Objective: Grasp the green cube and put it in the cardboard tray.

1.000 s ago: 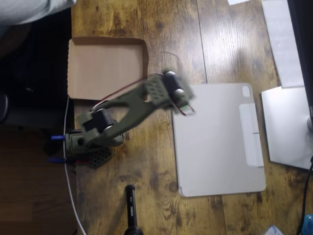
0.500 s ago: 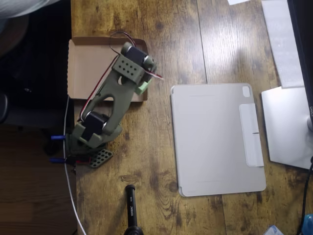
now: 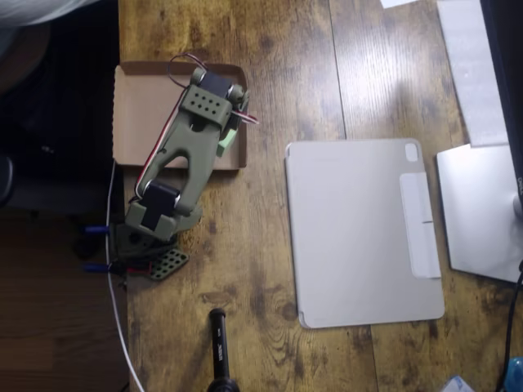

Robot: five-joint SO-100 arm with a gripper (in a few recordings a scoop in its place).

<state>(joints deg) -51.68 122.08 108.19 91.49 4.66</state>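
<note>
In the overhead view the olive-green arm reaches up from its base at the table's left edge and over the cardboard tray (image 3: 144, 104). The green cube (image 3: 228, 140) peeks out as a pale lime patch from under the wrist, just inside the tray's right rim. My gripper (image 3: 231, 131) points down there. The wrist motors hide most of its fingers, but it appears shut on the cube, which has travelled with it. Whether the cube touches the tray floor cannot be told.
A flat grey tablet (image 3: 364, 229) lies to the right of the tray. A silver device (image 3: 482, 212) and white paper (image 3: 470, 65) sit at the right edge. A black cylindrical object (image 3: 218, 351) stands at the bottom. The table's left edge runs beside the tray.
The arm swung left from the tablet's corner to over the tray, carrying the cube. In the last half second it shifted slightly further up and left.
</note>
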